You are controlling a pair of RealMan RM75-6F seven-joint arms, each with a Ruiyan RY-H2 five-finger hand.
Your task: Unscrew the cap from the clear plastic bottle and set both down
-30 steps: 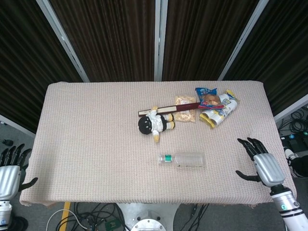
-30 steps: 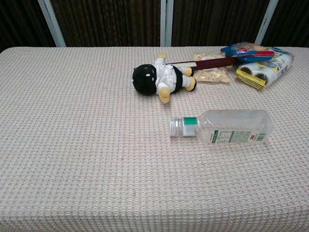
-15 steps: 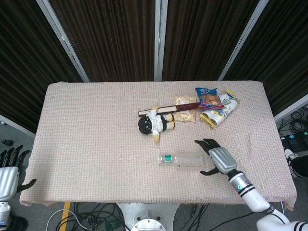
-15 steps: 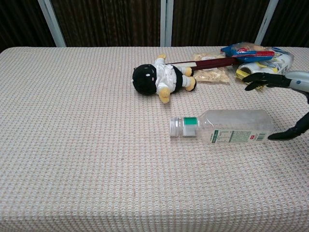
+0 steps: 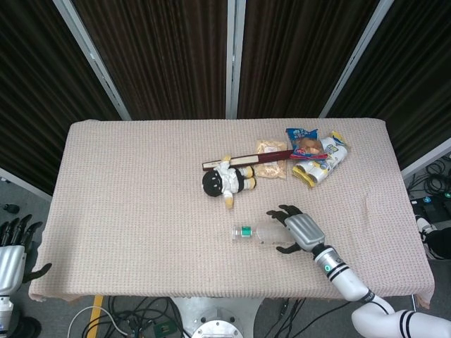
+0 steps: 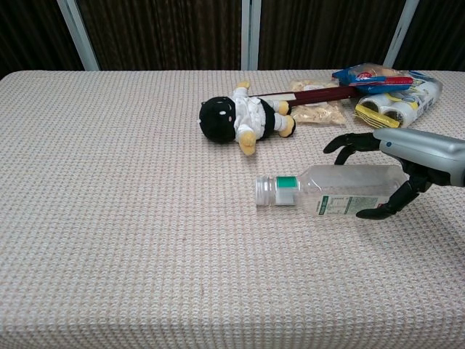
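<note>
Lying sideways on bench (image 5: 127, 190): clear plastic bottle (image 6: 341, 190), cap (image 6: 264, 191) still on, pointing left. Spreading over bottle body, not gripping: right robot hand (image 6: 396, 171). Closing mid-body, clear of cap, advised. Showing only in head view: left robot hand (image 5: 13, 248), spread, idle off bench.

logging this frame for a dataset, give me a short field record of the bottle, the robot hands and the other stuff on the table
bottle: clear plastic bottle lying on its side, cap end pointing left
cap: clear screw cap still on, green band beside it
right robot hand: fingers spread over the bottle's base end, not closed on it
left robot hand: off the table's left edge, holding nothing
other items: black and white plush doll; snack packets
</note>
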